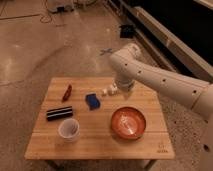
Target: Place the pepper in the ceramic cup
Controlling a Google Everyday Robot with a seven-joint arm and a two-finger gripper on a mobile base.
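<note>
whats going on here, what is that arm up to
A one-armed robot is working at a wooden table. Its gripper hangs well above the back middle of the table, just right of the blue block. The pepper lies at the back left, not yet picked up. The ceramic cup stands near the front edge with no pepper in it.

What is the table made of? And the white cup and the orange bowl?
The table looks like pale wood, matte, with a board-like tan top. The white cup looks like smooth ceramic, maybe plastic. The orange bowl looks glossy, glazed or plastic: light glints inside. The gripper hangs over the table's far side, beside the blue block.
</note>
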